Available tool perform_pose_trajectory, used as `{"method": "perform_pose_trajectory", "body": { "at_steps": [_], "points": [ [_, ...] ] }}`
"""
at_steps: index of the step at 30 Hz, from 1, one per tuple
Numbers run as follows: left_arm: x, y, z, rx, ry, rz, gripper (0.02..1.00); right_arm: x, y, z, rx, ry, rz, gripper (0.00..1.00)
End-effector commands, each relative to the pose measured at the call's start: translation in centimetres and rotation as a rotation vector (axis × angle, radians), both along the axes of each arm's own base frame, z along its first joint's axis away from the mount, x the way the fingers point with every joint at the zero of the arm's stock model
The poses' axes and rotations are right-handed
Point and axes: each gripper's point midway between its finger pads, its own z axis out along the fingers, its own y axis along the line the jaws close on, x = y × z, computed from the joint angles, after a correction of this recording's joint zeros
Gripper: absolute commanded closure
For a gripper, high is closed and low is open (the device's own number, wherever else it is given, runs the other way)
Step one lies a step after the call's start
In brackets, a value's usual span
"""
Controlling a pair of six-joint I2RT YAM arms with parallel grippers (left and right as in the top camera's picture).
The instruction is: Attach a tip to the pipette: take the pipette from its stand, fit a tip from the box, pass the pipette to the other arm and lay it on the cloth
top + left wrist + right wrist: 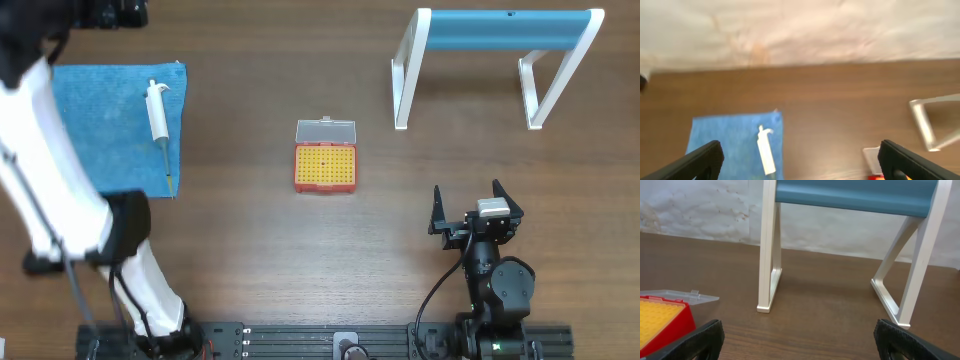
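Note:
The white pipette point(158, 112) lies on the blue cloth point(110, 120) at the table's far left, its yellow tip point(168, 180) pointing toward the near edge. In the left wrist view the pipette point(766, 152) rests on the cloth point(735, 145) between and beyond my left gripper point(800, 172), which is open, empty and raised above it. The red tip box point(325, 166) with yellow tips and its clear lid folded back sits mid-table. My right gripper point(470, 195) is open and empty at the near right. Its wrist view shows the stand point(850, 195) ahead and the tip box point(662, 322) to one side.
The white stand with a blue top bar point(500, 60) is at the far right, with no pipette on it. The left arm's white link point(50, 170) stretches over the cloth's near left part. A pale wall point(800, 30) rises beyond the table.

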Motion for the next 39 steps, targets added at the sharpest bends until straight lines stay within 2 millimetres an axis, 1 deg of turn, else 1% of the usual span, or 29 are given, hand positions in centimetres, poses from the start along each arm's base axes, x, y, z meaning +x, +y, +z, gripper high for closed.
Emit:
{"method": "perform_pose_trajectory", "body": {
  "at_steps": [1,2,3,5,10,12,13,17,20,23,26,27,32,37,39],
  "points": [
    [-6.0,-0.4,3.2,0.026,-0.041,0.017,0.02,0.0,0.0,-0.1,0.015,0.004,-0.002,0.027],
    [-7.3,-0.5,3.3,0.029,-0.033,0.022,0.023,0.0,0.0,-0.1,0.015,0.004,-0.002,0.027],
    [-8.8,-0.3,3.1,0.039,-0.013,0.038,0.02,0.0,0.0,-0.1,0.015,0.004,-0.002,0.027],
    [-11.1,-0.2,2.4,0.049,0.018,0.053,0.02,0.0,0.0,-0.1,0.015,0.004,-0.002,0.027],
    [-16.4,-0.7,1.7,0.049,-0.027,0.063,0.023,0.0,0.0,-0.1,0.015,0.004,-0.002,0.027],
    [-19.2,-0.9,1.1,0.056,-0.047,0.068,0.023,0.0,0.0,-0.1,0.015,0.004,-0.002,0.027],
    [-20.6,-1.0,1.2,0.058,-0.079,0.069,0.02,0.0,0.0,-0.1,0.015,0.004,-0.002,0.027],
    [-24.8,-1.5,2.6,0.07,-0.25,0.073,0.02,0.0,0.0,-0.1,0.015,0.004,-0.002,0.027],
    [-26.9,-1.5,4.1,0.087,-0.407,0.088,0.023,0.0,0.0,-0.1,0.015,0.004,-0.002,0.027],
    [-27.9,-1.6,5.2,0.1,-0.581,0.095,0.02,0.0,0.0,-0.1,0.015,0.005,-0.002,0.027],
    [-27.9,-1.6,5.2,0.107,-0.703,0.097,0.02,0.0,0.0,-0.1,0.015,0.004,-0.002,0.027],
    [-27.5,-1.5,4.7,0.11,-0.745,0.098,0.02,0.0,0.0,-0.1,0.015,0.004,-0.002,0.027],
    [-24.8,-1.7,1.5,0.086,-0.837,0.08,0.02,0.0,0.0,-0.1,0.015,0.004,-0.002,0.027],
    [-23.0,-2.7,-1.2,0.042,-1.019,0.023,0.02,0.0,0.0,-0.1,0.015,0.004,-0.001,0.027],
    [-22.2,-2.8,-3.0,0.033,-1.066,0.024,0.02,0.0,0.0,-0.1,0.015,0.005,-0.002,0.027]
  ]
}}
